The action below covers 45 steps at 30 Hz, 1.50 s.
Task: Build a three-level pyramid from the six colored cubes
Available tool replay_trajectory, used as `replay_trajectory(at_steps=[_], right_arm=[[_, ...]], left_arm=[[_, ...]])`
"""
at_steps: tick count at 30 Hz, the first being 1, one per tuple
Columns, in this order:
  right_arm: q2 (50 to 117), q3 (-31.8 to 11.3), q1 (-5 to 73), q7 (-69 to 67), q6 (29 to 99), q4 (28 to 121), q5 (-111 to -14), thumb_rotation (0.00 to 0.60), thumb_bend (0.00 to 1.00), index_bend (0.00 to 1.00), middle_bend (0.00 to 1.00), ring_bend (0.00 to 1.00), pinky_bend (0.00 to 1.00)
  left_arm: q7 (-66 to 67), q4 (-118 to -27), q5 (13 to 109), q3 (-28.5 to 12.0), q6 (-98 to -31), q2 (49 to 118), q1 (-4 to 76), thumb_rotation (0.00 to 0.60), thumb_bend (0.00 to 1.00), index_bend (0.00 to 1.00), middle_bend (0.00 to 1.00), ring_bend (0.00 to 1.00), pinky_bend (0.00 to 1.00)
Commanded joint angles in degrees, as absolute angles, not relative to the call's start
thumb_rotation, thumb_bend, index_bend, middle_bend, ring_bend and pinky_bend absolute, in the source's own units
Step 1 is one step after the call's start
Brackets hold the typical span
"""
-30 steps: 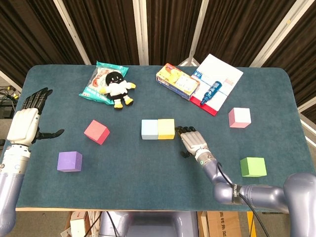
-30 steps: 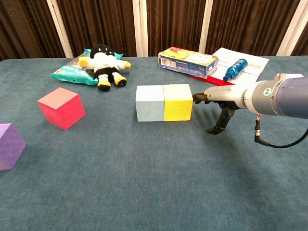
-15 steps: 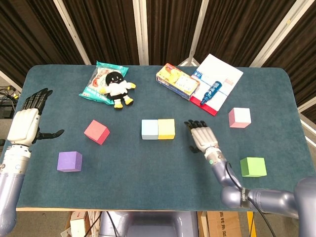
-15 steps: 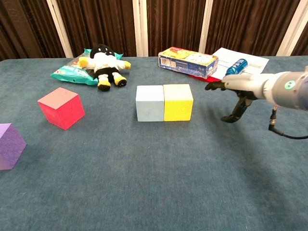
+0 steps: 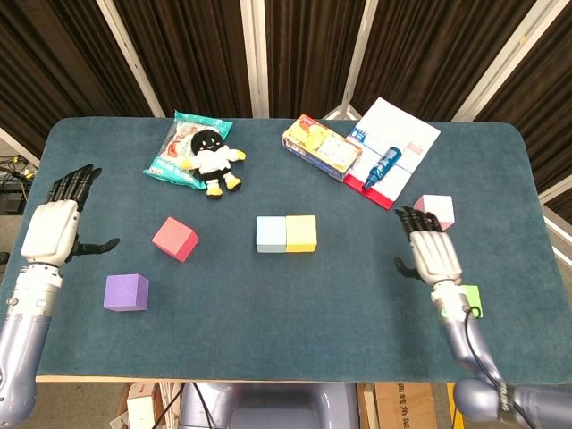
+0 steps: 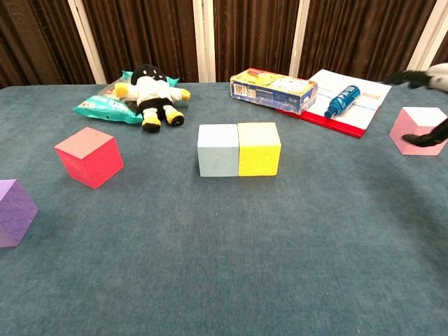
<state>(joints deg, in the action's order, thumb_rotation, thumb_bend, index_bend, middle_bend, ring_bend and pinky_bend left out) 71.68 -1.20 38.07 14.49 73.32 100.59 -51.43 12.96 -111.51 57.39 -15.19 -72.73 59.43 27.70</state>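
Note:
A light blue cube (image 5: 271,234) and a yellow cube (image 5: 301,233) stand side by side, touching, at mid-table. The red cube (image 5: 174,239) and purple cube (image 5: 126,292) lie to the left. At the right, the pink cube (image 5: 436,208) is partly covered by my right hand (image 5: 431,250), which hovers open, fingers spread, between the pink cube and the green cube (image 5: 466,298). The chest view shows only that hand's fingers (image 6: 420,78), thumb and part of its palm, the thumb in front of the pink cube (image 6: 418,130). My left hand (image 5: 58,226) hangs open at the table's left edge.
A plush toy (image 5: 213,159) lies on a snack bag (image 5: 177,152) at the back left. A yellow box (image 5: 321,147), a white booklet (image 5: 399,136) and a blue bottle (image 5: 382,167) sit at the back right.
My right hand has pulled away from the yellow cube and swept right to the pink cube. The left hand barely shifted. No cube has moved.

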Motion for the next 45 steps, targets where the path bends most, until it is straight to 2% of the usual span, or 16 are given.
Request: replay_trajectory(at_steps=[1,8,14,21,30,45], right_arm=[[69.69,-0.68,34.85,12.27,76.27,101.94,-54.36,0.6,0.38,0.0,0.0,0.0,0.0],[67.97,-1.26,30.77,9.34,78.19,102.44,-57.63,0.6,0.38,0.0,0.0,0.0,0.0],[67.87,-3.15,29.55,7.3,76.83,101.94,-58.4,0.6,0.38,0.0,0.0,0.0,0.0],[67.81,-4.64,28.51,6.38,75.64,102.07,-59.45,0.6,0.38,0.0,0.0,0.0,0.0],[67.33,-6.45,27.29,5.51,74.76,102.9,-60.26,0.6,0.38,0.0,0.0,0.0,0.0],[67.16,-8.91,25.64,5.53,74.34,103.6,-61.54,0.6,0.38,0.0,0.0,0.0,0.0]], left_arm=[[13.65,-111.03,57.1,-14.86,-72.59,59.97,27.9,0.6,0.08,0.0,0.01,0.0,0.0],[14.96,-109.38,55.44,-14.21,-71.08,61.39,28.61,0.6,0.08,0.0,0.02,0.0,0.0],[17.97,-107.6,53.49,-13.23,-67.95,61.48,30.17,0.6,0.08,0.0,0.11,0.0,0.0],[19.97,-102.68,51.9,-11.92,-59.34,60.87,33.9,0.6,0.08,0.0,0.12,0.0,0.0],[21.6,-93.17,54.96,-9.04,-45.81,62.26,40.48,0.6,0.08,0.0,0.12,0.0,0.0],[20.91,-82.37,58.98,-7.3,-37.13,70.12,47.89,0.6,0.08,0.0,0.12,0.0,0.0]])
